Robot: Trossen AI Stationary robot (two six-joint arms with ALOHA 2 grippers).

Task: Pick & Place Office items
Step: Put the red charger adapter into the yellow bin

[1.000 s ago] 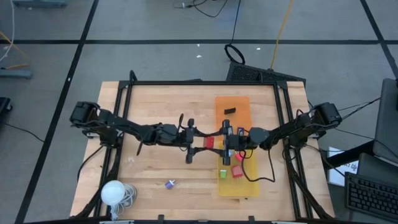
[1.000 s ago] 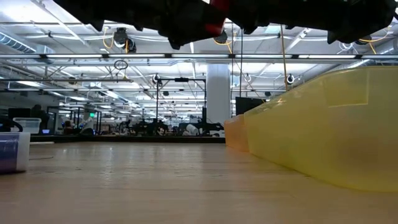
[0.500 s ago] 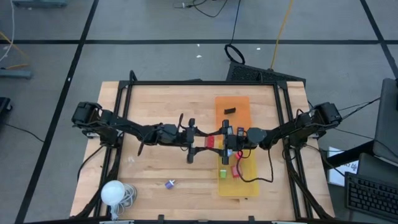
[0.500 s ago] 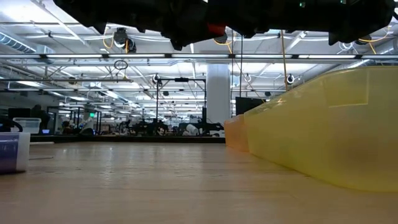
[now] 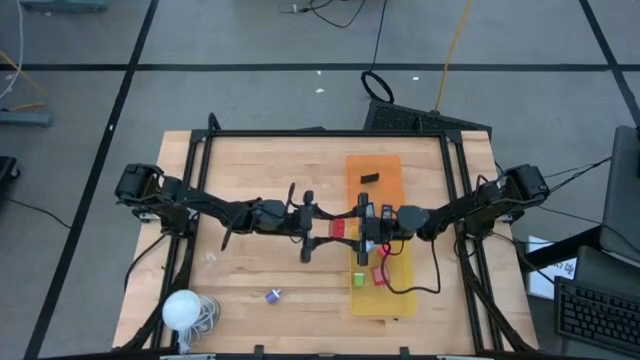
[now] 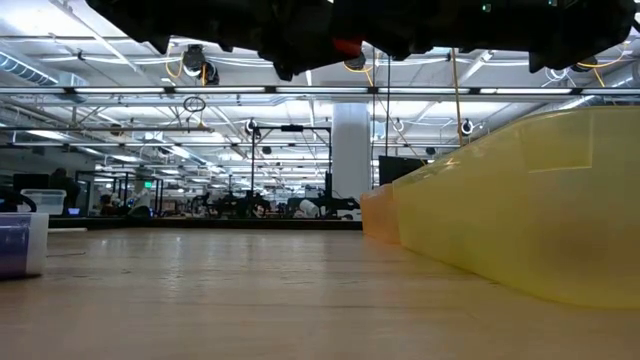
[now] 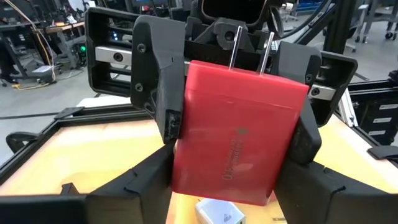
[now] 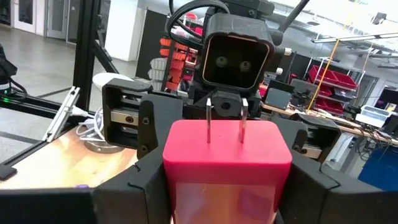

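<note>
1. The left gripper (image 5: 324, 228) and the right gripper (image 5: 352, 230) meet tip to tip above the middle of the bench (image 5: 250, 170), just beside the trays' near edge.
2. Both grippers are closed partway on one thing, a red block (image 7: 236, 130) with two metal prongs. In the left wrist view, that arm's own fingers (image 7: 155, 180) press the block's lower sides, while the opposite gripper's fingers flank its upper part.
3. The right wrist view shows the same block with dark fingers against both its flanks. I cannot tell which grip bears the weight.
4. In the low view, the block shows as a red patch among the dark arms, clear of the bench.
5. Just beside and below the right gripper, a green piece (image 5: 358, 279) and a red piece (image 5: 381, 276) lie on the yellow tray (image 5: 400, 300).
6. Farther back, a black piece (image 5: 370, 178) lies on the orange tray (image 5: 374, 165).
7. A small blue piece (image 5: 273, 295) lies alone on the bench, well apart from the trays.
8. The white ball (image 5: 182, 309) with its coiled cord sits at the bench's front left corner.
</note>
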